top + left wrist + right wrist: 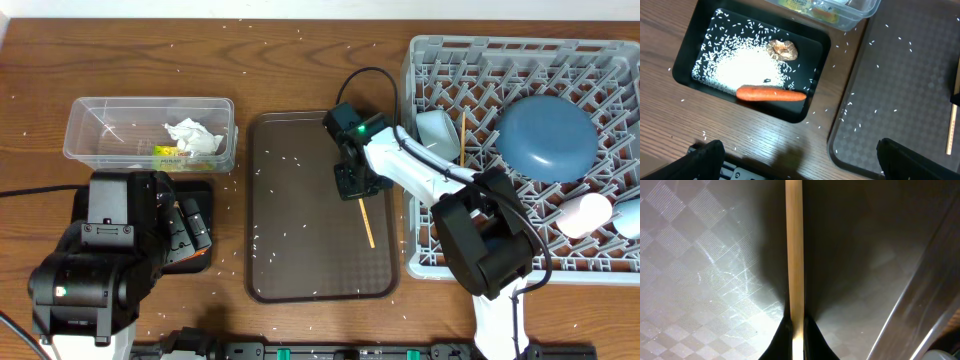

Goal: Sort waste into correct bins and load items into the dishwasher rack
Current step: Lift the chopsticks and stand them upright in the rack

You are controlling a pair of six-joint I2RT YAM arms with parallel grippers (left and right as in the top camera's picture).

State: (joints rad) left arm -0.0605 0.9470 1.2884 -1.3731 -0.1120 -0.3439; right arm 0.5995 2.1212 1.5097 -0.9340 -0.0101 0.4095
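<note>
Plate [545, 138], bowl [436, 130], pink cup [583, 213], blue cup [629, 216] and first chopstick [462, 135] sit in the rack [520, 60] at 3 o'clock. Right gripper [794, 342] pinches the last chopstick [794, 255] on the brown tray [300, 270], centre. Left gripper [802, 155] hangs spread over the black tray [812, 45], 8 o'clock: carrot [771, 94] binned, stray grains [847, 116] left.

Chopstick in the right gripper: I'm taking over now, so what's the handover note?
Right gripper shut on a chopstick over the brown tray; left gripper open, empty, beside the black tray.
Done: tissue and wrapper in clear tub; carrot, food lump, rice in black tray; blue plate, white bowl, pink cup, light-blue cup, second chopstick in rack.
Left: rack this chopstick; clear stray rice grains.
</note>
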